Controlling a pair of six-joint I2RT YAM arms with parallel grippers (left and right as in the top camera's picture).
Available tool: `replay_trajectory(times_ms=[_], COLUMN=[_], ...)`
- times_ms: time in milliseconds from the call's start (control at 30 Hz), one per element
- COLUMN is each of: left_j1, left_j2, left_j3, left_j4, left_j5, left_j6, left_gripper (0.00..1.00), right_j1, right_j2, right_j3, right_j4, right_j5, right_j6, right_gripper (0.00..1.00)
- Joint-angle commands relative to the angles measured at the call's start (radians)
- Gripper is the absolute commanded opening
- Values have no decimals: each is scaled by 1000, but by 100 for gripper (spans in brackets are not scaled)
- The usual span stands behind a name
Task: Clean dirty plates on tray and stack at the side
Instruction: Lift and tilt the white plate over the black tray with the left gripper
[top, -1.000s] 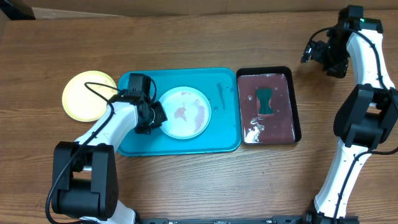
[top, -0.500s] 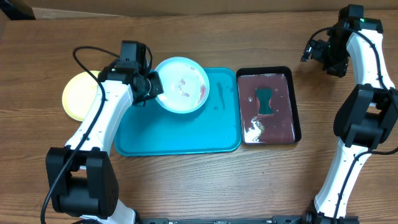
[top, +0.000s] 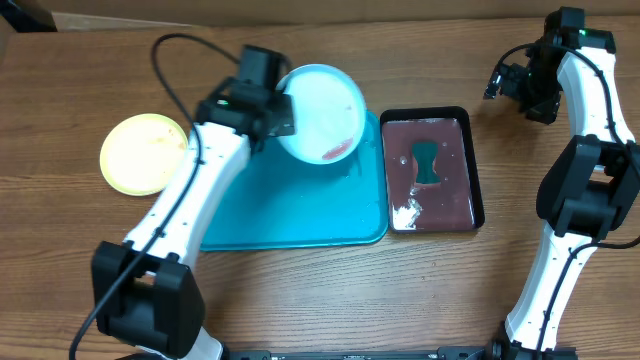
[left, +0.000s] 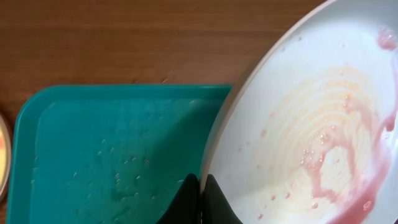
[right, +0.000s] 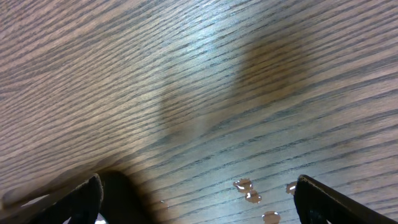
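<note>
My left gripper (top: 279, 117) is shut on the rim of the pale blue plate (top: 322, 112) and holds it tilted above the far right corner of the turquoise tray (top: 290, 205). Reddish liquid pools at the plate's low edge; in the left wrist view my fingers (left: 200, 200) pinch the plate (left: 305, 124) over the wet tray (left: 118, 149). The yellow-green plate (top: 144, 153) lies on the table left of the tray. My right gripper (top: 497, 82) is open and empty at the far right, above bare wood (right: 199, 93).
A black tray (top: 475, 165) of reddish water with a dark sponge (top: 427, 163) stands right of the turquoise tray. A few reddish drops (right: 249, 190) lie on the wood under my right gripper.
My left gripper has lifted the pale blue plate off the tray, carried it up and to the right, and tilted it. The right arm has not moved.
</note>
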Motion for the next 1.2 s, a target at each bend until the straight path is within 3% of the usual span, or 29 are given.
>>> replay_trajectory(times_ms=[0,133,300,700,1167], left_j1=[-89,-181,-296,-539,-728], left_j2=[1,2,2,2,2], left_j3=[36,36,36,36,36], left_j4=[39,85,150,308,529], left_j5=[-89,-111,-278,-625,-966], left_j6=[18,19,62,392,719], left_gripper=[4,4,4,4,4], right_j1=[0,0,0,0,0], right_j2=[-38,-38,-38,-38,-38], right_j3=[24,24,24,24,24], right_j4=[3,3,3,3,3], right_j5=[-8,-8,-8,-8,-8], right_j6=[4,4,4,4,4], right_gripper=[100,100,100,100,100])
